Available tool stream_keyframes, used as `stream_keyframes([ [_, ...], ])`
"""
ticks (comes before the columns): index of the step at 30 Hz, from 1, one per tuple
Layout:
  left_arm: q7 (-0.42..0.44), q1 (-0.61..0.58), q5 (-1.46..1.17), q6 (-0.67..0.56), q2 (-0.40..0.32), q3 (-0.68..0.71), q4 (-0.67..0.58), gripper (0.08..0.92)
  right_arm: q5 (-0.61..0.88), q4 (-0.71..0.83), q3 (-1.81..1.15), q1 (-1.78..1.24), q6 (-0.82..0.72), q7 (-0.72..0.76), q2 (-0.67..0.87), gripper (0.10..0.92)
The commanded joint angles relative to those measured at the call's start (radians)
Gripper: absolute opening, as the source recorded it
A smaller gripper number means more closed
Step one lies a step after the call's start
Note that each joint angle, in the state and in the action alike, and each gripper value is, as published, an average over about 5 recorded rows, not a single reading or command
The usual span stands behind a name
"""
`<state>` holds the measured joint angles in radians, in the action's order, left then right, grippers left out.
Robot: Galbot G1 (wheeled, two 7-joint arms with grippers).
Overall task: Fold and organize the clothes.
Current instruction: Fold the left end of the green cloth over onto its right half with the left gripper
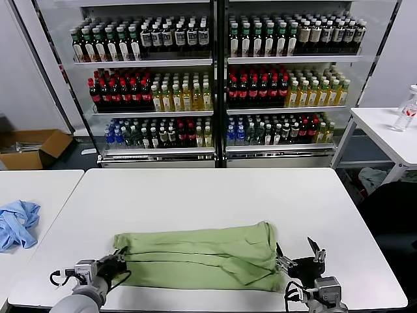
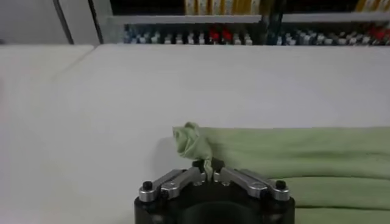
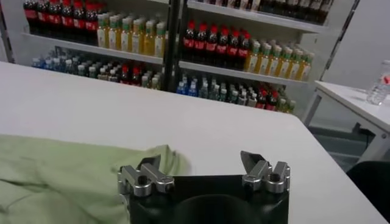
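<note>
A light green shirt (image 1: 202, 251) lies folded into a long band across the near part of the white table (image 1: 215, 189). My left gripper (image 1: 117, 263) is at its left end, shut on a bunched corner of the shirt (image 2: 194, 141). My right gripper (image 1: 299, 255) is at the shirt's right end, open and empty, one fingertip (image 3: 152, 163) just over the shirt's edge (image 3: 67, 176). No collar, buttons or checkered print show.
A crumpled blue garment (image 1: 16, 223) lies on a second table at the left. Shelves of bottles (image 1: 215, 78) stand behind the table. A side table with a bottle (image 1: 406, 109) is at the far right. A cardboard box (image 1: 32, 147) sits on the floor at the left.
</note>
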<state>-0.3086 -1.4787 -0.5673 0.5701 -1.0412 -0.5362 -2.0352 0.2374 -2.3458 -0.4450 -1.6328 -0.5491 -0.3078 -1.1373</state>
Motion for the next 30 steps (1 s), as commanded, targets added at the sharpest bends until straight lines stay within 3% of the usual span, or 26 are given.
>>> stream_keyframes([
  [1, 0.076, 0.007, 0.383, 0.008, 0.097, -0.331, -0.009, 0.098, -0.006, -0.022, -0.018, 0.004, -0.003, -0.010, 0.014, 0.823],
  [3, 0.090, 0.015, 0.375, 0.008, 0.112, -0.376, -0.002, 0.093, -0.008, -0.030, -0.015, -0.001, -0.003, -0.013, 0.010, 0.823],
  [6, 0.070, 0.027, 0.299, 0.009, 0.103, -0.329, -0.046, 0.094, -0.015, -0.037, -0.018, -0.013, -0.003, -0.013, 0.005, 0.823],
  [11, 0.020, -0.004, -0.106, 0.010, 0.012, -0.012, -0.269, 0.094, -0.021, -0.045, -0.036, -0.024, -0.005, -0.016, 0.003, 0.823],
  [14, 0.026, -0.012, -0.147, 0.010, -0.055, 0.190, -0.327, 0.094, -0.031, -0.050, -0.038, -0.028, -0.007, -0.016, -0.002, 0.823],
  [19, 0.099, 0.057, -0.063, 0.008, -0.161, 0.354, -0.243, 0.094, -0.059, -0.052, -0.028, -0.036, -0.005, -0.010, -0.013, 0.823],
  [26, 0.123, 0.183, -0.046, 0.003, -0.219, 0.378, -0.089, 0.094, -0.065, -0.047, -0.033, -0.037, -0.004, -0.009, -0.011, 0.823],
  [30, 0.128, 0.208, -0.045, -0.022, -0.258, 0.412, -0.063, 0.094, -0.065, -0.044, -0.029, -0.034, -0.005, -0.008, -0.012, 0.823],
])
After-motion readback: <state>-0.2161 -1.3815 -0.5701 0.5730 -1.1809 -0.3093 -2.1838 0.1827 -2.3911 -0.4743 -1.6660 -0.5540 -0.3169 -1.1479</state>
